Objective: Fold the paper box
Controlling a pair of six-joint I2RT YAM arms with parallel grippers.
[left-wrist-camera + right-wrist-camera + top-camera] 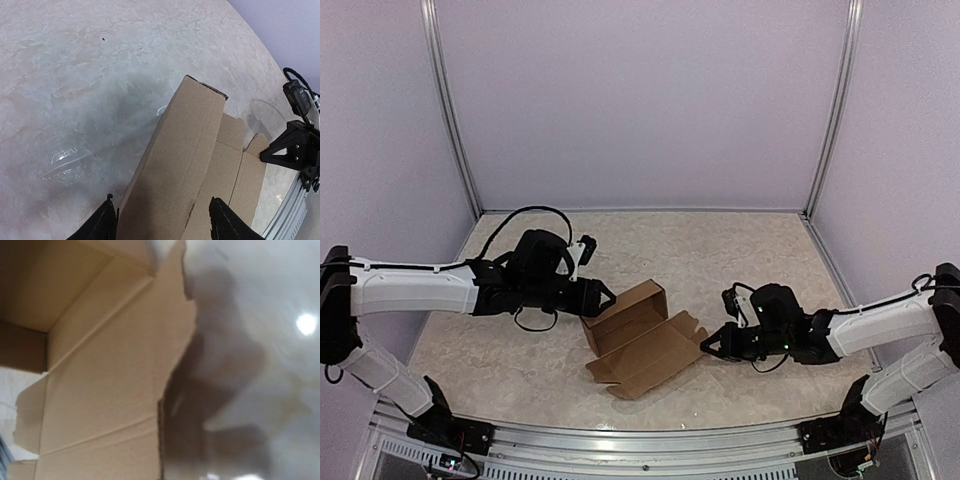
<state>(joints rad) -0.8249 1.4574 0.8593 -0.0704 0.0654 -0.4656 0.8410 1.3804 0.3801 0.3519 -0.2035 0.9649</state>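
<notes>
The brown cardboard box lies open and partly folded in the middle of the table, with its tall side wall at the back left. My left gripper is at that wall. In the left wrist view it is open, and its fingers stand on either side of the wall of the box without pressing it. My right gripper points at the box's right flap edge. In the right wrist view the box fills the left, blurred, and my fingers do not show.
The marbled table top is bare around the box. Purple walls with metal posts enclose the back and sides. A metal rail runs along the near edge. The right arm's gripper shows in the left wrist view.
</notes>
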